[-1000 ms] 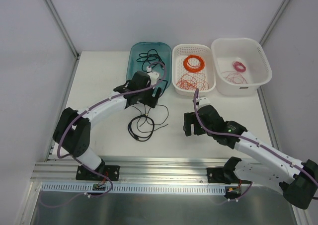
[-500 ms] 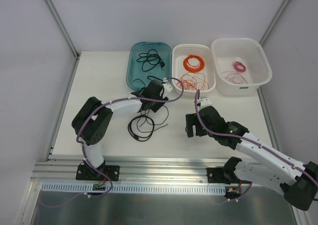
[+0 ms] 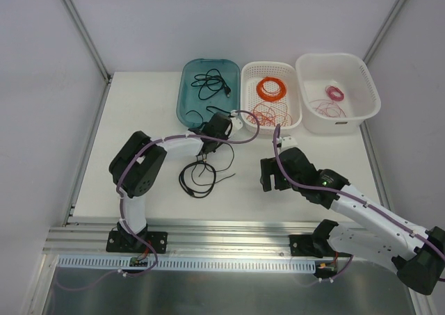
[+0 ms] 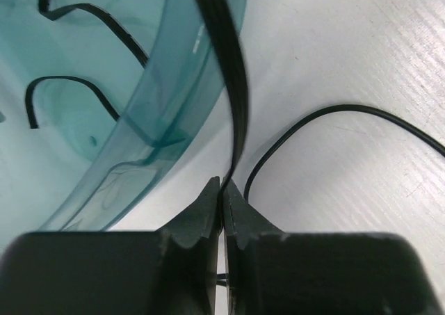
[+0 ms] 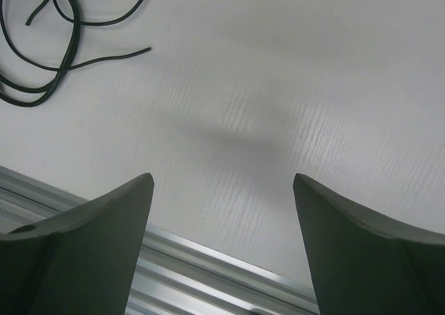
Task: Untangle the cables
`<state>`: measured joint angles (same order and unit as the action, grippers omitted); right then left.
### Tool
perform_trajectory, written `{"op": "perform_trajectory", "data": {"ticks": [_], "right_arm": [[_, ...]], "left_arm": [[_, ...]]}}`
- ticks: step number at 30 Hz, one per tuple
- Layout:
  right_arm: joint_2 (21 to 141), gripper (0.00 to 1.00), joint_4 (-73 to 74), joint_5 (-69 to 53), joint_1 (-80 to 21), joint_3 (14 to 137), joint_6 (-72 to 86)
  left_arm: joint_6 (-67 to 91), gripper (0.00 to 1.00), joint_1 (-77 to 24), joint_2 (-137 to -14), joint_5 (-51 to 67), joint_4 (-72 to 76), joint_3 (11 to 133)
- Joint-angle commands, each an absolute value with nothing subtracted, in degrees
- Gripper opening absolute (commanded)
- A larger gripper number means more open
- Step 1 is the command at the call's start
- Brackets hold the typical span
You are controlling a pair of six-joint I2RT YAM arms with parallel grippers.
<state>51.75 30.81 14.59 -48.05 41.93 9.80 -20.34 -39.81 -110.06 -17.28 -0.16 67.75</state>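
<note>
1. Left gripper: the jaws are pressed together on the loose thick black cord, just beside the wall of the translucent teal plastic tray. The strand blurs so near the lens that we infer the pinch from its line running into the fingertips. We read this hold as preparation for lifting this part of the cord over the tray's rim.
2. The remainder of the cord runs over the rim into the teal tray; another black cable lies in slack loops on the white table, between the two arms.
3. The teal tray already holds a second black cable with a plug end.
4. White perforated plastic basket: it contains a tight orange ring coil and loose orange-red wire, so we judge that colour sorted.
5. Right gripper: the jaws stand wide apart with nothing between them, above bare table and clear of the cord. We take it to be waiting.
6. White solid-walled plastic tub: it contains a small pink ring coil and loose pinkish-red wire.
</note>
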Motion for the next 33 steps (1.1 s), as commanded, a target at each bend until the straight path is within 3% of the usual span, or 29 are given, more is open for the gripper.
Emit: {"op": "perform_trajectory", "data": {"ticks": [1,10,17,28,33], "right_arm": [[51.24,0.86,31.38,15.91,-48.34,44.47,9.67],[51.59,0.86,30.93,15.82,-48.25,44.82,9.58],[51.42,0.86,31.38,16.87,-48.34,44.74,9.23],[51.24,0.86,32.51,17.67,-48.25,45.09,8.53],[50.89,0.86,32.87,18.37,-48.34,44.74,8.18]], "left_arm": [[-22.15,0.0,-40.69,-104.42,-19.42,0.8,68.47],[-22.58,0.0,-41.04,-94.84,-16.79,-10.98,71.1],[-31.79,0.0,-41.13,-92.37,-22.48,-20.39,81.72],[-46.75,0.0,-37.97,-104.49,-26.18,-20.92,100.44],[-43.95,0.0,-34.9,-110.91,-18.99,-20.74,108.19]]}}
